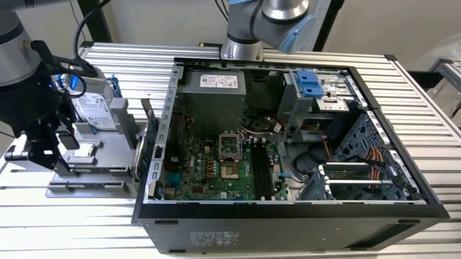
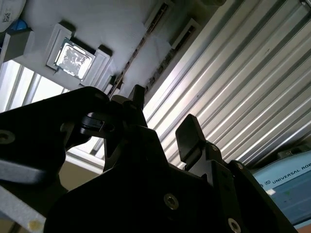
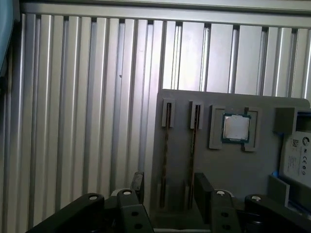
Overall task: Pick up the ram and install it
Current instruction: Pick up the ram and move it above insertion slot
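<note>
I am working over the slatted table [image 1: 418, 108], where the open case [image 1: 288, 232] is lying on its side and the grey tray [image 1: 112, 148] is sitting at nine o'clock of it in the exterior view. I am hanging over that tray with my gripper [image 3: 170, 187] released, its fingers [image 3: 138, 182] spread with nothing between them. The ram [image 3: 166, 141] is standing on edge in a tray slot, at six o'clock of the chip [image 1: 85, 151] in the exterior view, near my fingers and untouched. I am judging this to be the reach for the pick, not yet made. A clean grasp is calling for centring on that one thin edge, square to it and clear of the neighbouring slot.
</note>
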